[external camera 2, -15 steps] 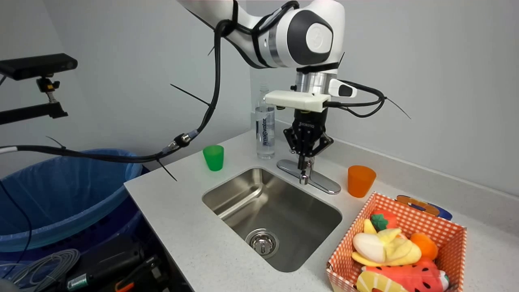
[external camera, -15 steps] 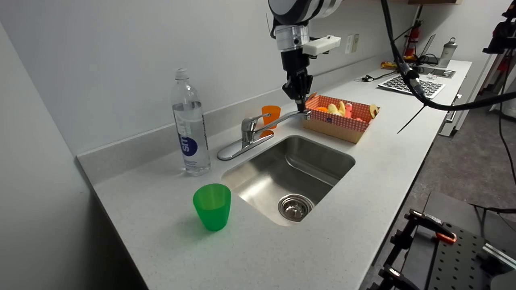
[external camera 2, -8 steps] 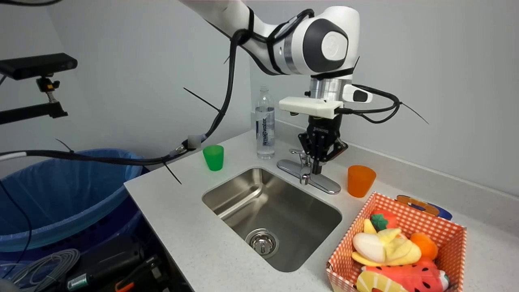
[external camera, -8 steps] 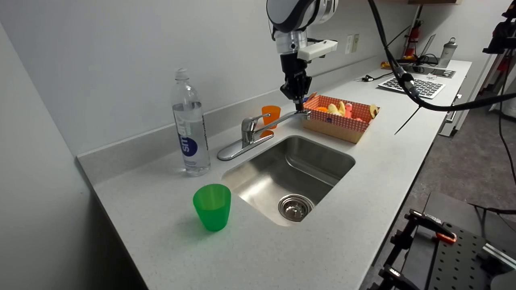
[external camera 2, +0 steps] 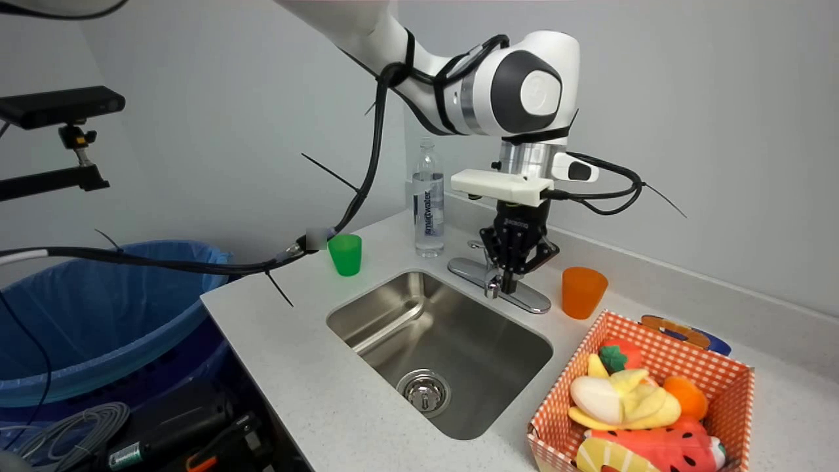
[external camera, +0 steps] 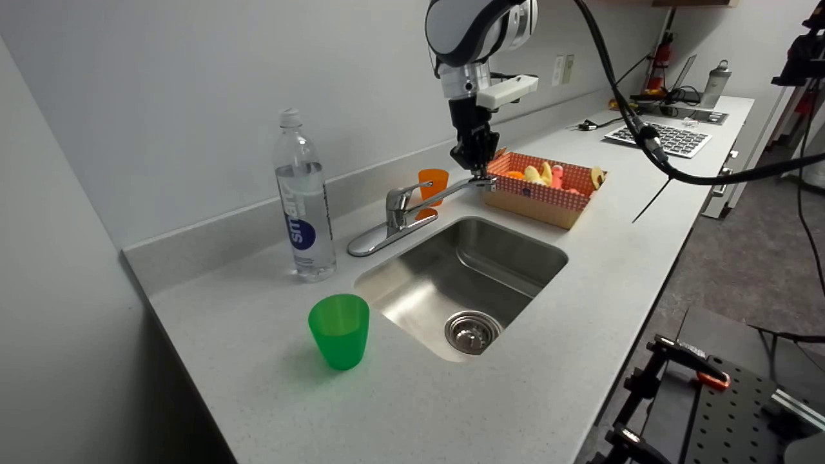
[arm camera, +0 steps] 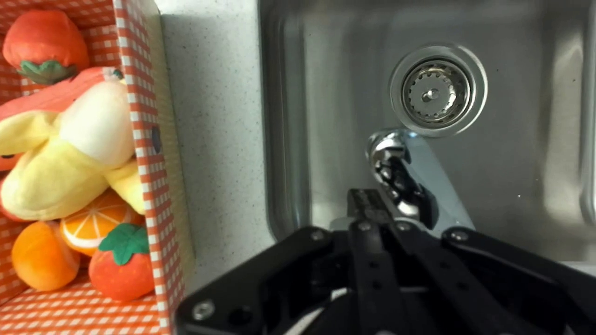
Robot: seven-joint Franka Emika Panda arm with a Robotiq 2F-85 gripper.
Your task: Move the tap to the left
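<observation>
The chrome tap (external camera: 397, 209) stands behind the sink, its long spout reaching out over the counter side of the basin in both exterior views. The spout's end (external camera 2: 491, 288) also shows in an exterior view. In the wrist view the tap's spout (arm camera: 396, 174) lies over the basin. My gripper (external camera 2: 508, 286) points down close beside the spout's end, on its basket side. In the wrist view the gripper (arm camera: 370, 204) has its fingers together with nothing between them, just left of the spout. I cannot tell whether it touches the spout. The arm hides part of the tap's body.
The steel sink (external camera 2: 419, 288) is below. A red checked basket (external camera 2: 721, 373) of plush fruit stands beside the sink, and an orange cup (external camera 2: 583, 293) near the tap. A clear water bottle (external camera: 306, 212) and a green cup (external camera: 339, 332) stand on the tap's far side. A wall is behind.
My gripper has moved from above the spout's end toward the basket side, then down beside the spout. The tap has not visibly moved.
</observation>
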